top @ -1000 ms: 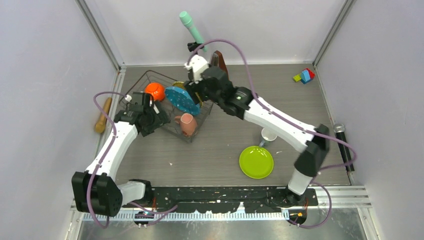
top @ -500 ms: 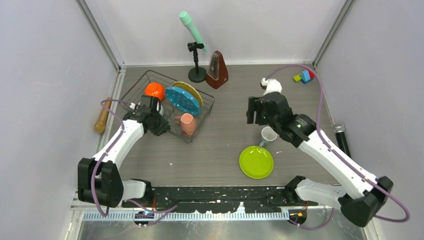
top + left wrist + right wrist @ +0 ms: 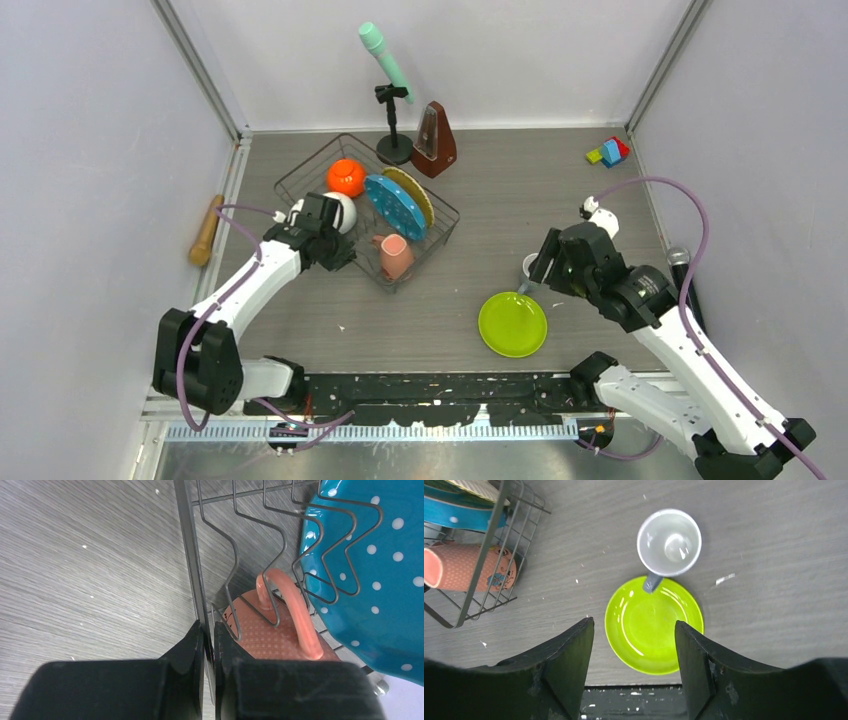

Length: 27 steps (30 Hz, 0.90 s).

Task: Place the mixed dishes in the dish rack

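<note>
The dish rack (image 3: 432, 250) stands left of centre. It holds an orange bowl (image 3: 345, 177), a white bowl (image 3: 341, 210), a blue white-dotted plate (image 3: 395, 207), a yellow plate (image 3: 416, 193) behind it, and a pinkish mug (image 3: 395, 257) lying on its side. My left gripper (image 3: 338, 258) is shut on the rack's near rim wire (image 3: 187, 545), right beside the mug (image 3: 280, 635) and the dotted plate (image 3: 370, 580). My right gripper (image 3: 634, 624) hangs open above the lime-green plate (image 3: 654, 625), with the small grey mug (image 3: 669, 542) upright just beyond it.
A brown metronome (image 3: 433, 140) and a stand with a mint microphone (image 3: 388, 75) are behind the rack. A wooden handle (image 3: 207, 230) lies by the left wall. Coloured blocks (image 3: 608, 152) sit far right, and a black microphone (image 3: 686, 280) lies along the right wall.
The left gripper closed on the rack's rim, and the rack slid right with its dishes. The right arm swung away from the rack to above the grey mug and lime-green plate.
</note>
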Available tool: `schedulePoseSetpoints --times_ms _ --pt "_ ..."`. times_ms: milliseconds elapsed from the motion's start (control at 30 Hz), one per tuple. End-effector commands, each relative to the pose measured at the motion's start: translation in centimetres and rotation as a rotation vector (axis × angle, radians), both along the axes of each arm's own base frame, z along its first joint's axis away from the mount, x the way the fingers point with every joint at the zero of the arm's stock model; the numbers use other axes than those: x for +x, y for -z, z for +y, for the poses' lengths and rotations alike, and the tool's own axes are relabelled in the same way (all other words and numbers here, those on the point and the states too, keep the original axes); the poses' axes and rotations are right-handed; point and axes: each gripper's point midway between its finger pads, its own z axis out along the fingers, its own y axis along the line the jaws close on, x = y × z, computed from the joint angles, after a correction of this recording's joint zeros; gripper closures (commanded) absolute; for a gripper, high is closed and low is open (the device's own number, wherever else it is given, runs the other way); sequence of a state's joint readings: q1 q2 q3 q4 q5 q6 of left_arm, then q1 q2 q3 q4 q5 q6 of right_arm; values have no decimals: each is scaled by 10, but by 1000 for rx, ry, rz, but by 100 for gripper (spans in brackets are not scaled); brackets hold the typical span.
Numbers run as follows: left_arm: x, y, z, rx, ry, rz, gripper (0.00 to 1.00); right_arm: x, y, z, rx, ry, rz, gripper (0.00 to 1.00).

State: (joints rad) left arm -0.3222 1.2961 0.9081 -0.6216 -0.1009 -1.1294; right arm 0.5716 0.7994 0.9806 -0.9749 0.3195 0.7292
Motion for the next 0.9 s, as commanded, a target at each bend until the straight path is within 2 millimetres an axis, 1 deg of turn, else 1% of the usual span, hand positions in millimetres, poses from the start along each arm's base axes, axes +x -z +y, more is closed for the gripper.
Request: schedulePoseSetpoints --times_ms 0,33,67,100,167,200,233,267,300,333,367,400,500,533,667,767,867 --pt "6 -10 -27 -44 69 -73 100 -16 23 -5 73 123 95 35" --pt "6 -10 -29 -52 60 -76 100 -19 32 -8 68 145 113 36" --pt "6 -10 -31 -62 56 -82 100 -19 35 -9 88 179 117 36" --pt "6 -10 -33 -74 50 -89 100 -20 42 -14 75 216 126 36" --pt "5 -9 -37 -96 44 -97 99 -19 49 -24 73 313 124 35" --pt "6 -10 -39 -107 48 -105 97 -16 50 -31 78 390 109 35" --pt "6 -10 -39 -111 53 -109 95 -16 52 -35 70 425 113 35" --pt "5 -10 -38 -104 56 -110 89 -12 53 -39 64 468 103 35" --pt "5 -12 -37 -93 63 -113 81 -9 52 -41 57 488 95 34" --pt "5 -14 -34 -74 69 -114 76 -5 53 -46 28 524 89 34" --pt "4 -16 -31 -53 76 -115 67 -1 53 -48 6 542 95 34" --pt "3 -20 -28 -32 85 -120 63 2 53 -50 -13 554 90 35" --pt "1 -32 -16 35 113 -136 53 18 53 -47 -35 552 87 36" --pt "-1 -36 -12 55 127 -141 48 23 52 -44 -20 551 77 37" --pt "-9 -56 1 111 156 -172 35 38 61 -39 7 554 82 39" --pt "-14 -73 9 145 176 -216 32 45 72 -37 12 560 103 40" --pt "-17 -89 10 162 238 -260 32 55 83 -32 37 555 107 40"
